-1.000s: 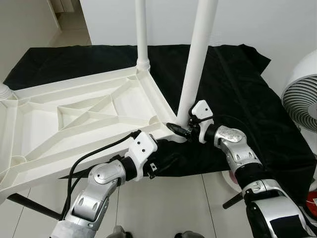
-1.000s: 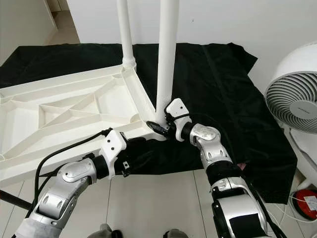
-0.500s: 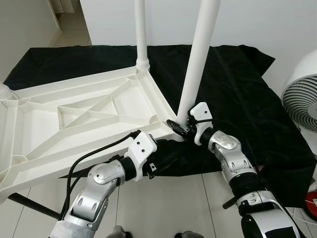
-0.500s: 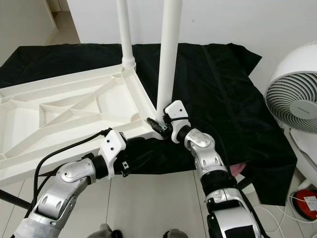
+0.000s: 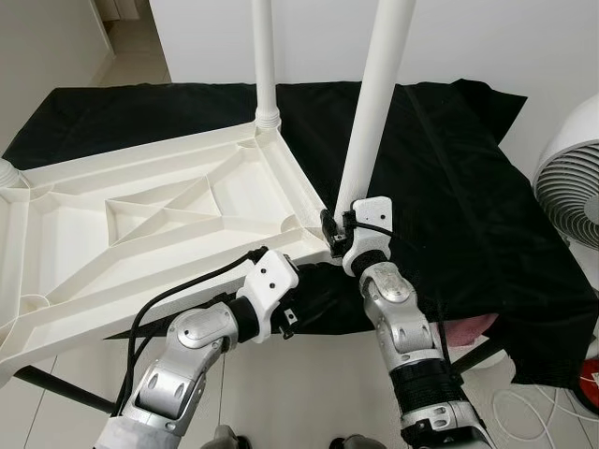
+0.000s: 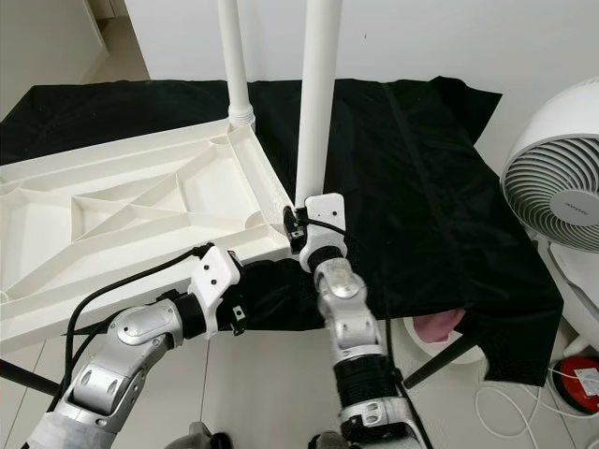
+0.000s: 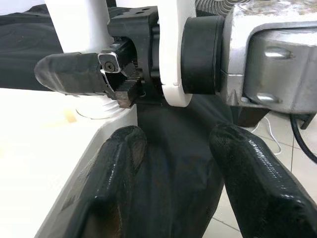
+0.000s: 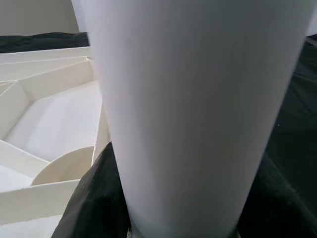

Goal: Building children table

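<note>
White plastic tabletop (image 5: 140, 215) lies upside down on black cloth (image 5: 449, 187). Right gripper (image 5: 335, 234) is clenched around the near corner leg (image 5: 374, 103) at its base; left gripper (image 7: 173, 163), released, sits at the edge. A crooked twist could cross-thread it.

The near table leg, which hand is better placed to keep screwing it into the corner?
The right hand, probably. It sits right at the base of the near leg, fingers against it where it meets the upturned tabletop. The left hand is open below the tabletop's edge, over the black cloth.
</note>
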Robot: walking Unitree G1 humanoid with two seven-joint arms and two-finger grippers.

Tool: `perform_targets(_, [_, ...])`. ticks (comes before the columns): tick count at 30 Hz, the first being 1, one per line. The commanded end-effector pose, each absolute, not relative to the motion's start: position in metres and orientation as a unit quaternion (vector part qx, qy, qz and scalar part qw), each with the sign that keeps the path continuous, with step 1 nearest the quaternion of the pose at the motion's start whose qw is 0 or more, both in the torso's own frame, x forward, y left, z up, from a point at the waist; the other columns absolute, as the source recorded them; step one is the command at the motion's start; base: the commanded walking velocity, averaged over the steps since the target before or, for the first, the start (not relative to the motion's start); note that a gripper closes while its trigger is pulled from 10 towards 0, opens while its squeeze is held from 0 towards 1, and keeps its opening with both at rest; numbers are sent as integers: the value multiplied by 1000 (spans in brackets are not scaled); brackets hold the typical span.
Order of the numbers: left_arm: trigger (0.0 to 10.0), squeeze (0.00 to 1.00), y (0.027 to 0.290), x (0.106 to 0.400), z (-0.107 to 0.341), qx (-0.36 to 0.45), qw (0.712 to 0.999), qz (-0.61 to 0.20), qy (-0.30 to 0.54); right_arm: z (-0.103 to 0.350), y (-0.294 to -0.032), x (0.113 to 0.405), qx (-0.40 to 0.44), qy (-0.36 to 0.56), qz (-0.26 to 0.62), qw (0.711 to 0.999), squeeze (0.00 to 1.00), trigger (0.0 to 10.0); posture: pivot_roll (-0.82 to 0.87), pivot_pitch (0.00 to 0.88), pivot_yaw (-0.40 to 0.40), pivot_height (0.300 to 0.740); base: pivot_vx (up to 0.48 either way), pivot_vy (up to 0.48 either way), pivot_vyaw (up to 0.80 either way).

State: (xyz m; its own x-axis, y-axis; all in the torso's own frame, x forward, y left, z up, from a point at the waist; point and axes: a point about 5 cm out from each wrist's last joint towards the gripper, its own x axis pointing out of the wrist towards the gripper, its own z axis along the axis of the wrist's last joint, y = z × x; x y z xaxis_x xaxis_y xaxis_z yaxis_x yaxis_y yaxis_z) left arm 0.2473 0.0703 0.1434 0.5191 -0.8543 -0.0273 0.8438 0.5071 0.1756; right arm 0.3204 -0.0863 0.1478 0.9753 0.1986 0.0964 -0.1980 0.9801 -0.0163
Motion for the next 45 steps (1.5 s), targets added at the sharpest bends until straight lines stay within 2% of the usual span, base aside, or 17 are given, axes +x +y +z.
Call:
perform_targets(1, [10000, 0, 71, 247, 143, 83, 877, -473, -32, 144, -82, 317, -1, -37, 98, 994, 0, 10000, -60, 70, 35, 740, 0, 0, 0])
perform_targets(4, [10000, 0, 71, 247, 143, 83, 877, -472, -32, 145, -81, 316, 1, -37, 98, 995, 0, 10000, -60, 70, 35, 740, 0, 0, 0])
perform_targets(5, [10000, 0, 71, 247, 143, 83, 877, -472, -32, 147, -82, 316, 2, -39, 98, 994, 698, 10000, -61, 68, 32, 740, 0, 0, 0])
perform_targets(6, [10000, 0, 71, 247, 143, 83, 877, -472, -32, 147, -82, 316, 2, -39, 98, 994, 698, 10000, -61, 68, 32, 740, 0, 0, 0])
perform_targets(7, [10000, 0, 71, 247, 143, 84, 877, -472, -33, 149, -84, 316, 7, -44, 102, 994, 1000, 10000, -60, 66, 31, 740, 0, 0, 0])
perform_targets(15, [10000, 0, 71, 247, 144, 85, 877, -472, -34, 163, -89, 314, 11, -71, 104, 992, 1000, 10000, -60, 61, 29, 740, 0, 0, 0])
perform_targets(16, [10000, 0, 71, 247, 143, 85, 877, -472, -34, 165, -90, 313, 10, -75, 105, 992, 478, 10000, -58, 60, 27, 740, 0, 0, 0])
perform_targets(18, [10000, 0, 71, 247, 143, 85, 877, -472, -34, 165, -90, 313, 10, -75, 105, 992, 478, 10000, -58, 60, 27, 740, 0, 0, 0])
perform_targets(19, [10000, 0, 71, 247, 143, 85, 877, -472, -34, 166, -91, 310, 8, -80, 108, 991, 0, 10000, -58, 60, 27, 740, 0, 0, 0])
perform_targets(21, [10000, 0, 71, 246, 143, 85, 877, -472, -34, 167, -91, 307, 8, -84, 115, 990, 0, 10000, -58, 58, 25, 740, 0, 0, 0])
perform_targets(23, [10000, 0, 71, 246, 144, 85, 877, -472, -34, 165, -90, 297, 10, -82, 162, 983, 0, 10000, -58, 58, 25, 740, 0, 0, 0])
perform_targets(29, [10000, 0, 70, 245, 143, 84, 876, -475, -33, 161, -96, 297, -3, -74, 222, 972, 0, 10000, -72, 64, 36, 740, 0, 0, 0])
perform_targets(32, [10000, 0, 69, 245, 143, 81, 874, -478, -31, 159, -112, 309, -38, -60, 286, 956, 0, 10000, -78, 68, 42, 740, 0, 0, 0])
perform_targets(35, [10000, 0, 68, 244, 144, 79, 873, -479, -31, 160, -125, 323, -75, -59, 310, 946, 0, 10000, -77, 72, 43, 740, 0, 0, 0])
perform_targets(42, [10000, 0, 66, 245, 145, 76, 874, -479, -34, 162, -129, 335, -109, -49, 335, 934, 0, 10000, -75, 71, 42, 740, 0, 0, 0])
perform_targets(45, [10000, 0, 65, 245, 147, 75, 875, -477, -37, 160, -126, 346, -125, -29, 380, 916, 0, 10000, -66, 66, 39, 740, 0, 0, 0])
